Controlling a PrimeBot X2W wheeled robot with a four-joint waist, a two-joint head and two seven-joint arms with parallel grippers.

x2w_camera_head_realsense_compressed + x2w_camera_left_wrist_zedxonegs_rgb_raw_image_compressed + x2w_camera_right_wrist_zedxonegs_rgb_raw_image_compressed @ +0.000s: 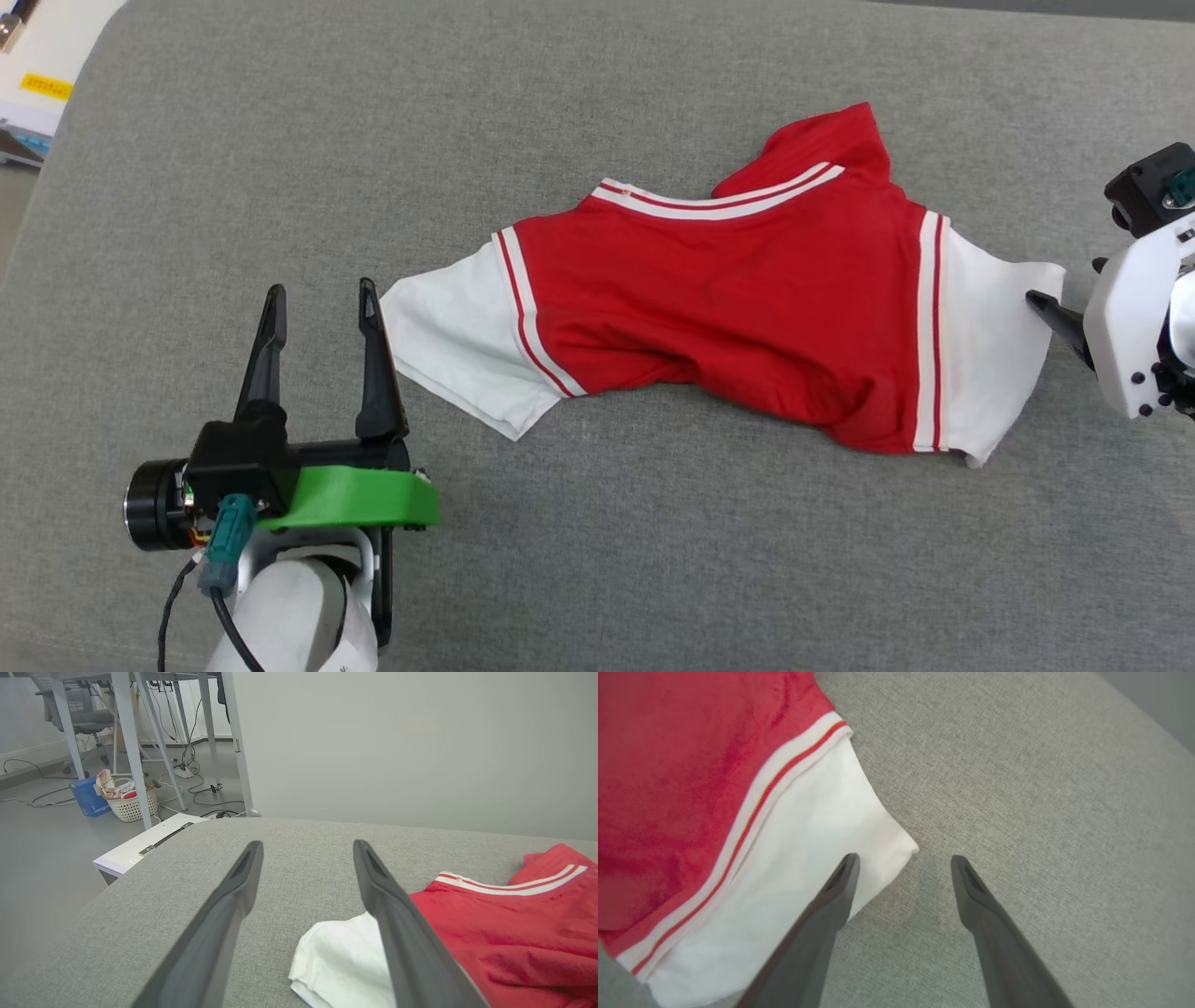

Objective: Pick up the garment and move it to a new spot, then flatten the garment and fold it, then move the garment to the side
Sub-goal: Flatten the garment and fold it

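On coarse grey surface [653,560]: rumpled red white-sleeved garment [728,317]; left fingers [376,373], right fingers [817,933] spread wide, empty.

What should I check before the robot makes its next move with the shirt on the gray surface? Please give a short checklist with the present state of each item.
1. Left gripper open: ok.
2. Right gripper open: ok.
3. Shirt not gripped, lying on the gray surface: ok.
4. Shirt spread flat: not ok; its near edge is bunched and its far part is folded over.
5. A white sleeve close to each gripper: ok; the left sleeve lies beside the left gripper, the right sleeve at the right gripper.
6. Grippers touching the sleeves: left, no; right, cannot tell.
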